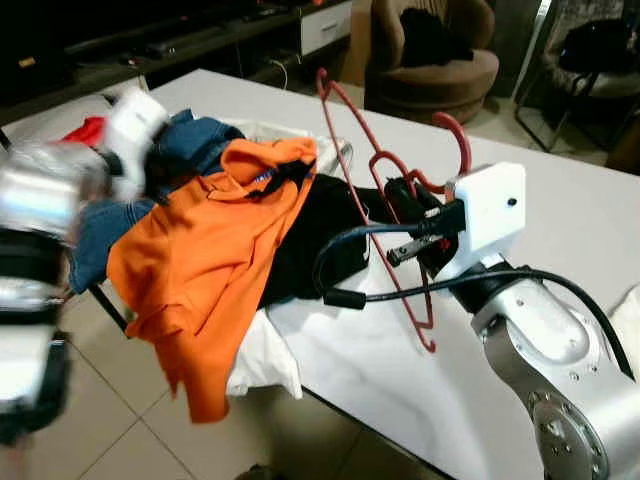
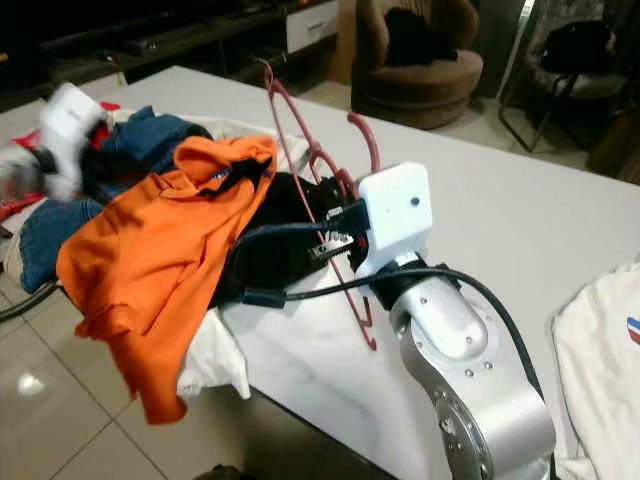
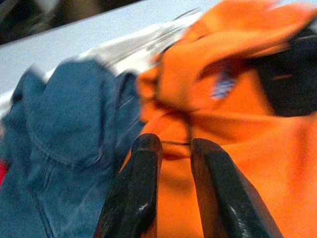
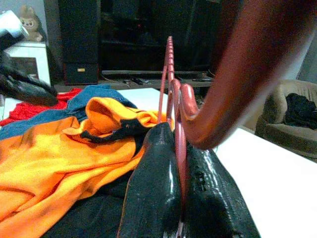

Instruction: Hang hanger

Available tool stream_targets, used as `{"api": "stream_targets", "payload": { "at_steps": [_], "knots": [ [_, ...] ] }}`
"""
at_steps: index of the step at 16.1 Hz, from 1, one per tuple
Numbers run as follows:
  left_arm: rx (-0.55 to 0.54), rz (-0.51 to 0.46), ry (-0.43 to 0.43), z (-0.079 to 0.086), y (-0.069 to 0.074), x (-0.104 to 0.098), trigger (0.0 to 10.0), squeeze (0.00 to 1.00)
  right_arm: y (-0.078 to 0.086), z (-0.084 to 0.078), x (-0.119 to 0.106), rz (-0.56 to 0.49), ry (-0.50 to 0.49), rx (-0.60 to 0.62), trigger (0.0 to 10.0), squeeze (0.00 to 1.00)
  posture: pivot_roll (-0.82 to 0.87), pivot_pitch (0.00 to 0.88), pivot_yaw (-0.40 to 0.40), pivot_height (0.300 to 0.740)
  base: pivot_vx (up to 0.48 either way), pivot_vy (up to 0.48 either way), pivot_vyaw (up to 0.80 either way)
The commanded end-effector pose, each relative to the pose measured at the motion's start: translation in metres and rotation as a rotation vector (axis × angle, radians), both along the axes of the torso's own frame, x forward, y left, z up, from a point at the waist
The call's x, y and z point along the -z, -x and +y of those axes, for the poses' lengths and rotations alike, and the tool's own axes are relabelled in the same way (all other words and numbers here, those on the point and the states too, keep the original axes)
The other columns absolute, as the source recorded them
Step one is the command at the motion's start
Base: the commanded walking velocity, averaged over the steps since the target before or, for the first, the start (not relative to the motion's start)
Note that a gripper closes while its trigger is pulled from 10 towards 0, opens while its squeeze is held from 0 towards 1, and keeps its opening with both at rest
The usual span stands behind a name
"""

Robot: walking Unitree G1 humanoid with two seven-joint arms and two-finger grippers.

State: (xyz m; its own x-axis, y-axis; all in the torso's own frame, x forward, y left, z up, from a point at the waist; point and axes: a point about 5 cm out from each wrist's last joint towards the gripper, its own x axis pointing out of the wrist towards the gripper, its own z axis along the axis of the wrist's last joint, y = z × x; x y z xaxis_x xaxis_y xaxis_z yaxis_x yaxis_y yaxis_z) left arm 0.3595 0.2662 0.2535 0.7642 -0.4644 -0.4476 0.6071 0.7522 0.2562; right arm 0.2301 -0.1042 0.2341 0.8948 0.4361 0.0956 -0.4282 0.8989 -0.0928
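Right pincer (image 4: 181, 198) clamped on red hanger (image 1: 385, 200), held above white tabletop (image 1: 560, 230).
Hanger wire pinched between both fingers near the hook's base; hook curving up beside the wrist, frame reaching away over the black garment (image 1: 320, 235). Left pincer (image 3: 173, 193) over orange shirt (image 1: 215, 250) and jeans (image 3: 69, 148), fingers slightly parted, gripping nothing.

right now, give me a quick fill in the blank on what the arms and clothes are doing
1. The right gripper is shut on the red ____.
2. The left gripper is above the ____ shirt, next to the jeans.
3. The clothes lie heaped on a ____ table.
4. Under the orange shirt and beside the hanger lies a ____ garment.

Missing words: hanger; orange; white; black
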Motion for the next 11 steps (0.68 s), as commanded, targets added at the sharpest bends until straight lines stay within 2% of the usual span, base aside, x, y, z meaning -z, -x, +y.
{"api": "stream_targets", "payload": {
  "at_steps": [1,2,3,4,5,6,7,9,10,11],
  "knots": [
    [0.095,0.001,0.017,-0.005,0.010,-0.012,10.0,1.00,0.000,0.000,0.000,0.000,0.007,-0.003,10.0,0.00,-0.19,0.000,0.049,0.740,0.000,0.000,0.00],
    [0.135,-0.031,0.116,-0.007,0.018,-0.028,10.0,0.00,0.000,-0.001,0.000,0.000,0.007,0.002,10.0,0.00,-0.19,0.000,0.054,0.740,0.000,0.000,0.00],
    [0.102,-0.106,0.256,-0.009,0.018,-0.043,10.0,0.00,0.000,-0.004,-0.001,-0.005,0.003,0.019,10.0,0.00,-0.18,0.000,0.055,0.740,0.000,0.000,0.00],
    [0.038,-0.246,0.347,-0.015,0.014,-0.052,10.0,0.00,-0.001,-0.008,-0.002,-0.013,-0.007,0.060,10.0,0.00,-0.19,0.000,0.056,0.740,0.000,0.000,0.00],
    [-0.074,-0.386,0.409,-0.023,0.009,-0.049,10.0,0.00,-0.003,-0.016,-0.003,-0.017,-0.022,0.140,10.0,0.00,-0.19,0.000,0.055,0.740,0.000,0.000,0.00],
    [-0.231,-0.517,0.483,-0.034,0.008,-0.039,10.0,0.00,-0.006,-0.026,0.000,0.003,-0.034,0.240,10.0,0.00,-0.19,0.000,0.051,0.740,0.000,0.000,0.00],
    [-0.248,-0.530,0.493,-0.042,0.011,-0.031,10.0,0.00,-0.007,-0.030,0.003,0.018,-0.030,0.283,10.0,0.00,-0.19,0.000,0.052,0.740,0.000,0.000,0.00],
    [-0.263,-0.486,0.540,-0.072,0.024,-0.001,10.0,0.00,-0.009,-0.043,0.010,0.052,-0.017,0.375,10.0,0.00,-0.20,0.000,0.054,0.740,0.000,0.000,0.00],
    [-0.254,-0.459,0.570,-0.083,0.028,0.005,10.0,0.00,-0.008,-0.046,0.009,0.057,-0.018,0.391,10.0,0.00,-0.20,0.000,0.053,0.740,0.000,0.000,0.00],
    [-0.241,-0.461,0.556,-0.093,0.030,0.009,10.0,0.00,-0.008,-0.048,0.009,0.062,-0.019,0.394,10.0,0.00,-0.21,0.004,0.053,0.740,0.000,0.000,0.00]
  ]
}}
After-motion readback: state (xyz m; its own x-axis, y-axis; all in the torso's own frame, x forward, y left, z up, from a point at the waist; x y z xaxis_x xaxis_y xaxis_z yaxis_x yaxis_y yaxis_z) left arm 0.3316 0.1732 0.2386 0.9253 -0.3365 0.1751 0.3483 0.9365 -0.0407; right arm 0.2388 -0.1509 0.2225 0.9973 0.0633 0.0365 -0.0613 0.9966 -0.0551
